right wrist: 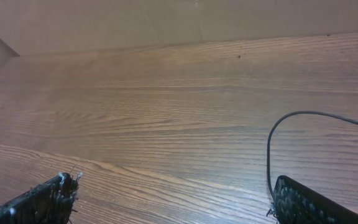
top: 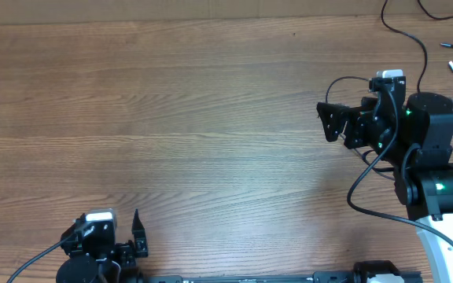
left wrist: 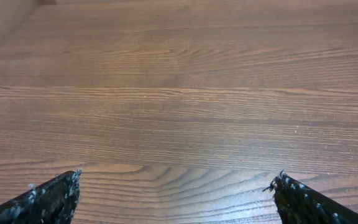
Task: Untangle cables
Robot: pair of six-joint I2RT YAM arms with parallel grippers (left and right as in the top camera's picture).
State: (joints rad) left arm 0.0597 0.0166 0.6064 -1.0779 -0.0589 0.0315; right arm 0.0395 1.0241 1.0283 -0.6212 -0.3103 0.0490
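Observation:
Thin black cables (top: 406, 38) lie at the far right corner of the table, with small silver-tipped plug ends (top: 447, 45) beside them. My right gripper (top: 328, 123) points left, open and empty, left of and nearer than the cables. In the right wrist view its jaws (right wrist: 173, 190) are wide apart over bare wood. A thin black cord (right wrist: 270, 149) loops beside its right finger; I cannot tell whether it is a task cable or arm wiring. My left gripper (top: 124, 234) sits at the near left edge, its jaws (left wrist: 178, 186) open and empty.
The wooden table (top: 179, 118) has a back edge against a tan wall (right wrist: 166, 22). Thick black wires (top: 368, 177) hang from the right arm. A black rail (top: 250, 278) runs along the near edge.

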